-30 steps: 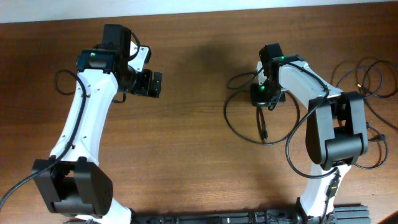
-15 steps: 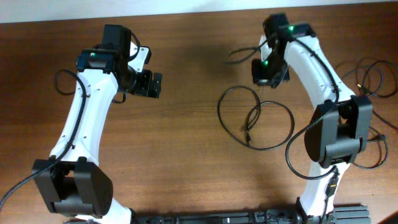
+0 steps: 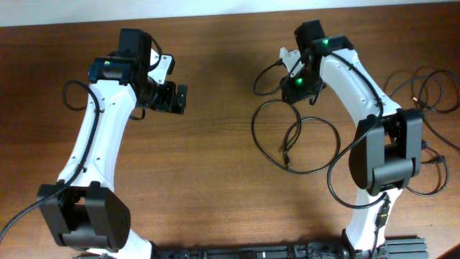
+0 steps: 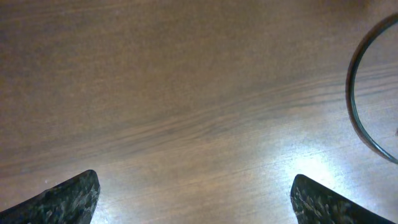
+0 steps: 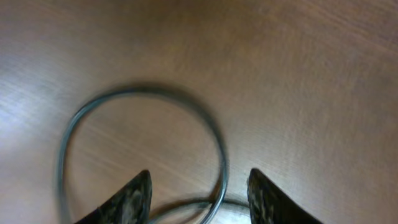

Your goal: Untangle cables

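A black cable (image 3: 287,153) lies in crossing loops on the brown table, right of centre. One strand lies below my right gripper (image 3: 291,92). In the right wrist view a round cable loop (image 5: 217,143) lies on the table below the fingers of my right gripper (image 5: 202,199). The fingers stand apart and do not press on it. My left gripper (image 3: 180,98) hovers at the upper left, far from the loops. It is wide open and empty in the left wrist view (image 4: 196,199), where an arc of cable (image 4: 354,106) shows at the right edge.
A second bundle of black cables (image 3: 424,75) lies at the far right of the table, beside the right arm's base. The table's back edge runs just above both grippers.
My right gripper moved up toward the back edge, dragging the cable loops left, then came slightly down and left. The left arm has not moved.
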Robot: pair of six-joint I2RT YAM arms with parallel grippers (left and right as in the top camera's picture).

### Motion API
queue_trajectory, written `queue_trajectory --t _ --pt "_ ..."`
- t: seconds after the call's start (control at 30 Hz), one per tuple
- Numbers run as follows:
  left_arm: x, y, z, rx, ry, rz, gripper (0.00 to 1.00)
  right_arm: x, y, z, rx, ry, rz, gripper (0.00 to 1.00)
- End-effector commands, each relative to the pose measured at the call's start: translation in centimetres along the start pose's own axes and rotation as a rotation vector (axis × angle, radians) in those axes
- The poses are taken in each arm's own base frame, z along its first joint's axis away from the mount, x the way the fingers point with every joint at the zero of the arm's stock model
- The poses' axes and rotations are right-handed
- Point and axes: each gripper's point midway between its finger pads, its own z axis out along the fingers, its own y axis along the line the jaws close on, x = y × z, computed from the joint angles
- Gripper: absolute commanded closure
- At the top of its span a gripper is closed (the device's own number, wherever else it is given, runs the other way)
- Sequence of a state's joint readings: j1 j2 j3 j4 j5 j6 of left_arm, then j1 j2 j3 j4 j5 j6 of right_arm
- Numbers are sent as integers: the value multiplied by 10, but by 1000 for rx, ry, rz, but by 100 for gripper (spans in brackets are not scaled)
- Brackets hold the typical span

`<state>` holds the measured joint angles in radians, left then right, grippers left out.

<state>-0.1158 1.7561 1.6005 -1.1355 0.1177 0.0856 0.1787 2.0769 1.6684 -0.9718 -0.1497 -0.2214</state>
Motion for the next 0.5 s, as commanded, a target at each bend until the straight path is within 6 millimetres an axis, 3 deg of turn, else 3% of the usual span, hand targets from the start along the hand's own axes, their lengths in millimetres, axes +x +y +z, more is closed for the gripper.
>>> queue_trajectory --t 0.0,0.13,0.17,0.23,0.27,0.3,0.47 --pt "0 1 0 -3 3 -14 1 14 -3 22 28 12 -34 55" --pt "0 1 0 -3 3 -14 1 30 -4 50 29 6 -34 55" --pt "0 1 0 -3 3 -14 1 37 -3 56 26 17 -33 59" --pt "0 1 0 -3 1 -13 1 45 -2 60 21 38 -30 74" --pt "0 1 0 -3 0 -13 1 48 -2 60 19 47 -28 91" --pt "0 1 0 -3 0 -14 1 49 -1 60 18 52 -20 96" --pt "0 1 0 -3 1 -13 1 51 0 50 16 81 183 96"
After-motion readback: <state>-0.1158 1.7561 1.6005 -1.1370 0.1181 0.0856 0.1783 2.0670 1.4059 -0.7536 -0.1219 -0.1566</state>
